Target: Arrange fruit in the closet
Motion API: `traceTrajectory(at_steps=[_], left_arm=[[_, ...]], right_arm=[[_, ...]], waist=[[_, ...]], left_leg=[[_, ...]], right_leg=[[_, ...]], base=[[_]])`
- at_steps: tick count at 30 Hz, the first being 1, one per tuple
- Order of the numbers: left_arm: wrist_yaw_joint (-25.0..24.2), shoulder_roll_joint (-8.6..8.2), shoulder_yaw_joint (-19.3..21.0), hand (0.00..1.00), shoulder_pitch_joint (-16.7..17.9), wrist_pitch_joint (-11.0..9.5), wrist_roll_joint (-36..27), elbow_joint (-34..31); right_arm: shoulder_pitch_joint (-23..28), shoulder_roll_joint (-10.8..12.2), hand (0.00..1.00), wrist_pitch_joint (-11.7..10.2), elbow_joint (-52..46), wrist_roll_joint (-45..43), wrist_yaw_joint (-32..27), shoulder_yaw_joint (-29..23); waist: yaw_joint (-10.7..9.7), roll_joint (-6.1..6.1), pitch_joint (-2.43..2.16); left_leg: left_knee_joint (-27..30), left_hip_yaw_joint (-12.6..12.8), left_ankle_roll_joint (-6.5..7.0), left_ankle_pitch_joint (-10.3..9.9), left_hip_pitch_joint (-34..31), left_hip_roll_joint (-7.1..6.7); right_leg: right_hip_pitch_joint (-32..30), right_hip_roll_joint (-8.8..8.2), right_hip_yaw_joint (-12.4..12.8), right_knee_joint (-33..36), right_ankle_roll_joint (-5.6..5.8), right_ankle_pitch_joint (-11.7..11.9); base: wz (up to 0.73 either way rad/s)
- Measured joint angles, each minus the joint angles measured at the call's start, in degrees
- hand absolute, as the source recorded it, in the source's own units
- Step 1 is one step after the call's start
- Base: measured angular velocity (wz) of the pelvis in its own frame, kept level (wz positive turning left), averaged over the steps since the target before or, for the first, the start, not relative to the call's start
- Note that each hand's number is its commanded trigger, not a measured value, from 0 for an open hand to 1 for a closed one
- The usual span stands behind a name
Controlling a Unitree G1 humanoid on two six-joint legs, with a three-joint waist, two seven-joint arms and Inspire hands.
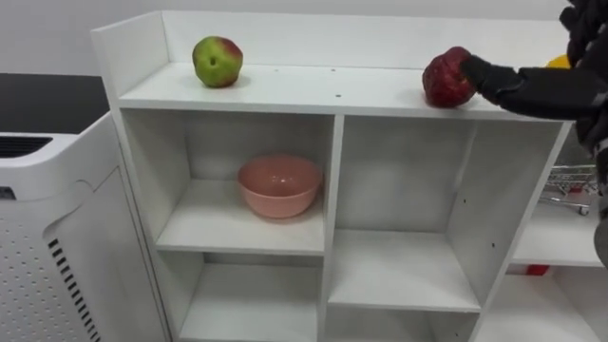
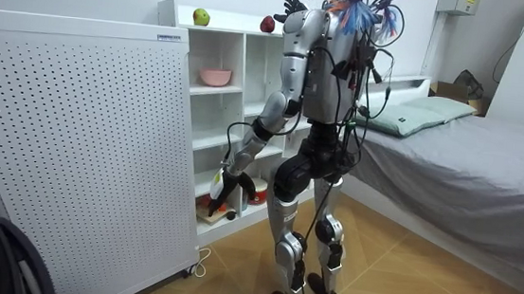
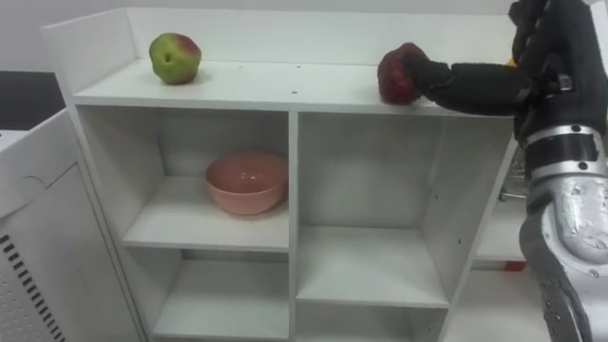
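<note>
Red apple: set on the top shelf of the white closet, right at the fingertips of the right hand; its base appears to touch the board.
Right hand: reached in over the shelf's right end. Its dark fingers are open at the right side of the red apple, so the fruit is judged to be merely touched rather than gripped.
Left hand: seen in the room view, hung low beside the closet's lower shelves. Its fingers are open.
Green apple: well to the left of the right hand, on the same shelf.
Pink bowl: below and to the left of the right hand, in the upper left compartment.
Step in hand: the reaching of the open right hand for the red apple on the top shelf, as judged.
Doing it well: the open fingers should be brought round the apple before they are closed. They are best closed gently, so the round fruit is not rolled, and the fruit should be kept back from the front edge.
Hard to make out: a yellow thing just behind the right hand is too little seen to be named. A wire object below the hand is cut off.
</note>
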Motion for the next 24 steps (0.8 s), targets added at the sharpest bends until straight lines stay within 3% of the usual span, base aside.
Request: traceTrajectory(at_steps=[14, 19, 24], left_arm=[[-2.51, 0.83, -0.07, 0.0, -1.86, 1.84, -0.62, -0.02], [-2.79, 2.85, -0.09, 0.0, -3.66, 2.63, -0.64, -0.03], [-2.8, 3.43, -0.04, 0.0, -4.65, 2.92, -0.65, -0.05]], right_arm=[[0.0, -0.01, 0.0, 1.28, 1.64, -1.01, 1.94, 0.16], [0.01, -0.09, 0.0, 3.53, 5.51, -0.79, 2.37, 2.12], [0.0, -1.06, 0.0, 4.06, 6.93, -0.79, 2.37, 2.12]], waist=[[-1.34, -0.26, 0.01], [-1.53, -0.24, -0.01], [-1.34, -0.18, -0.05]], left_leg=[[1.4, -0.9, 0.01, -0.01, -1.58, 0.07], [1.39, -0.9, -0.05, 0.09, -1.58, 0.09], [1.31, -0.88, -0.04, 0.1, -1.55, 0.07]], right_leg=[[-0.1, 0.0, -1.39, 0.02, -0.26, 0.55], [-0.16, 0.05, -1.33, 0.03, -0.34, 0.6], [-0.35, 0.06, -1.29, 0.02, -0.34, 0.6]], base=[[0.03], [0.0], [0.0]])
